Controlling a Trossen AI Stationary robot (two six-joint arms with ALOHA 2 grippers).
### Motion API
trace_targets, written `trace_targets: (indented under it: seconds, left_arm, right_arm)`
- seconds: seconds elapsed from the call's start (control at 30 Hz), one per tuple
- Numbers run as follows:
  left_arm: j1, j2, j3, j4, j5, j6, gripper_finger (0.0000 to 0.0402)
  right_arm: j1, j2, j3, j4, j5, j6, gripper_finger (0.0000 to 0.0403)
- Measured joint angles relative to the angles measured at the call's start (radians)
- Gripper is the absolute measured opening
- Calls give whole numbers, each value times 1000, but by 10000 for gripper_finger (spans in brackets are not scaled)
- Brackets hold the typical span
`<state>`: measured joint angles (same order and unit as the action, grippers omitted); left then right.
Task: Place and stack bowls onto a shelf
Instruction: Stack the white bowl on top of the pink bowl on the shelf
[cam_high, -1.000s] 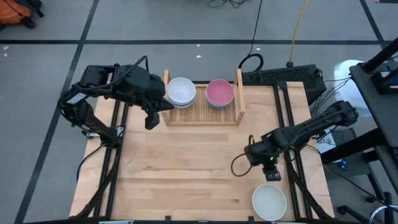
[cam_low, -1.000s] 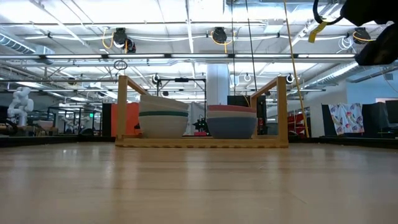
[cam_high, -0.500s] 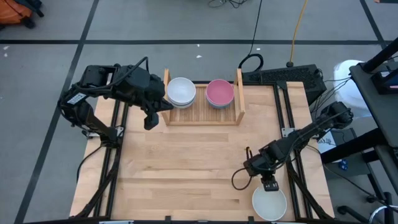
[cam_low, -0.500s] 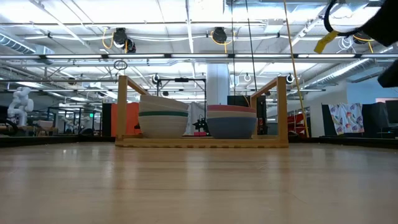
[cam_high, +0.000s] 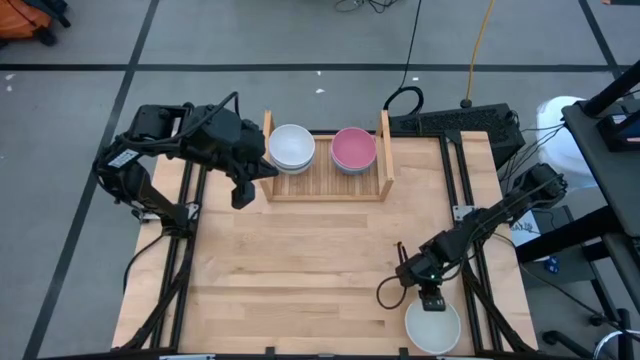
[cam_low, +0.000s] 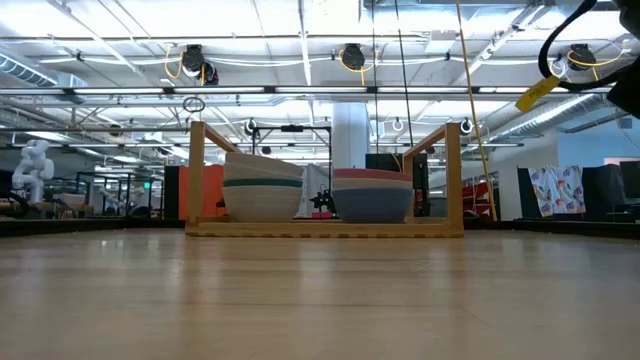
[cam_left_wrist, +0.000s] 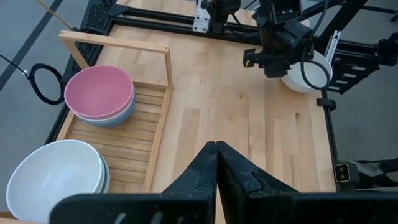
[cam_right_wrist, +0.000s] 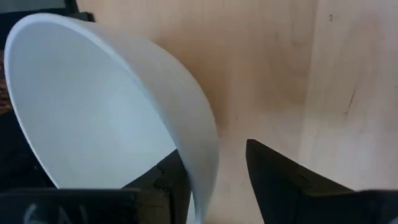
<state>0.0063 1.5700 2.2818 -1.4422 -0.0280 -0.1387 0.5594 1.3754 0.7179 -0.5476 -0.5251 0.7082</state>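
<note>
The right gripper (cam_high: 431, 298) is hanging over the near right part of the table, right at the far edge of the last loose white bowl (cam_high: 433, 325), which is sitting at the near table edge. In the right wrist view its two fingers (cam_right_wrist: 280, 180) are standing apart with the bowl's rim (cam_right_wrist: 202, 155) between them, one finger inside the bowl and one outside, so the rim is lying straight in the gap and the fingers are starting to close on it. This is the relation that matters for the grasp, I think: the gripper needs only to close on the rim. The left gripper (cam_high: 241, 196) is waiting with its fingers pressed together just beside the left board of the shelf (cam_high: 326, 186), well apart from this bowl. On the shelf, a white-topped stack (cam_high: 292, 146) and a pink-topped stack (cam_high: 353, 148) are standing side by side.
</note>
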Motion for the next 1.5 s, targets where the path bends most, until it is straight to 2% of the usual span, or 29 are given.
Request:
trace_targets:
  seconds: [0.1,0.3,0.63,0.77,0.97,1.17,1.3,1.5]
  left_arm:
    - [0,0,0,0,0,0,8]
    - [0,0,0,0,0,2,8]
    - [0,0,0,0,0,6,8]
    - [0,0,0,-3,0,6,8]
    - [0,0,0,-5,0,13,8]
    - [0,1,0,-5,0,39,8]
    - [6,1,0,-5,0,38,8]
    - [6,1,0,-5,-17,29,8]
  right_arm:
    - [-1,0,-5,5,0,8,117]
    - [-1,0,-5,6,3,1,11]
    - [-25,-8,31,-11,115,114,1]
    - [-70,-7,145,-159,244,118,1]
    - [-186,-3,411,-454,449,33,1]
    - [-353,-3,644,-557,618,-173,0]
    - [-513,-3,733,-554,631,-313,0]
    - [-784,-3,771,-509,609,-571,0]
